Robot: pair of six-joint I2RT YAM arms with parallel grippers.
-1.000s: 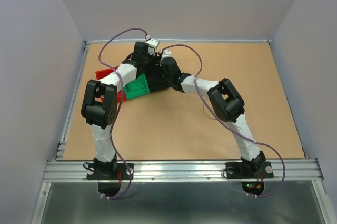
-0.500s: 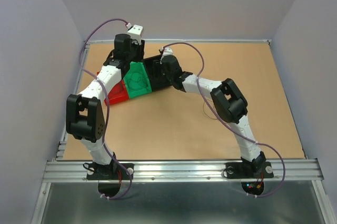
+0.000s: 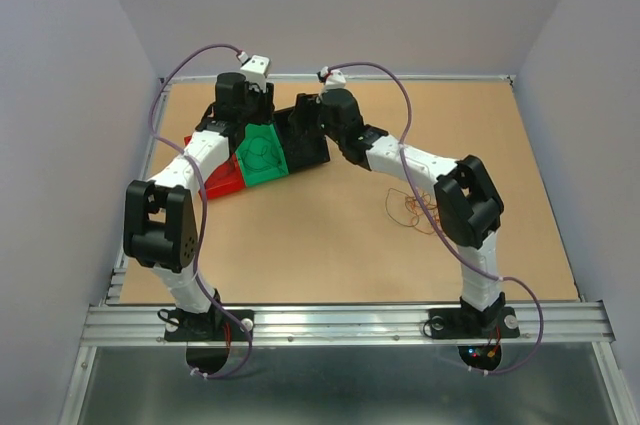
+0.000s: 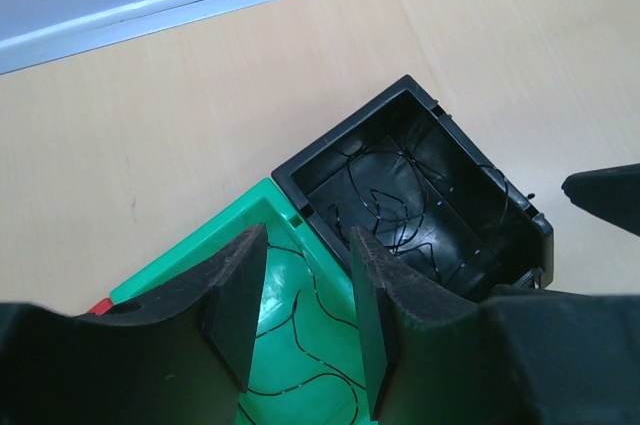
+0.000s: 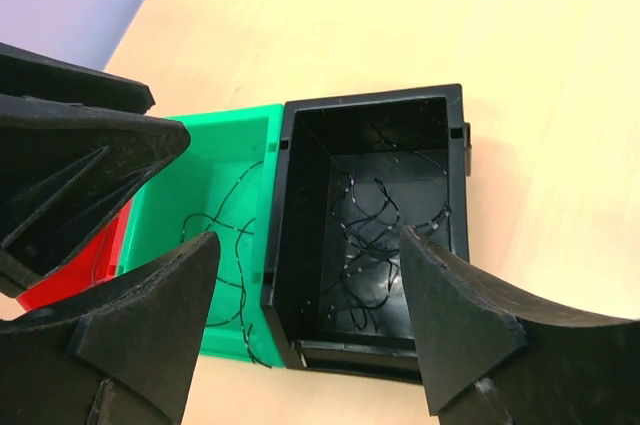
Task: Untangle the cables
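At the worktop's (image 3: pixel 330 245) eleven o'clock, by the black bin (image 5: pixel 370 102) (dark cables (image 5: pixel 375 220) inside), left fingers (image 4: pixel 235 305) and right fingers (image 5: pixel 455 315) stand apart, empty.

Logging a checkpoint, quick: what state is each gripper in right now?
Left gripper: open, holding nothing.
Right gripper: open wide, holding nothing.

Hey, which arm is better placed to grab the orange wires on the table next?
Likely the right. The orange wires lie on the table beside the right arm, and the right gripper is open and empty over the black bin. The left gripper hangs over the green bin, farther off.
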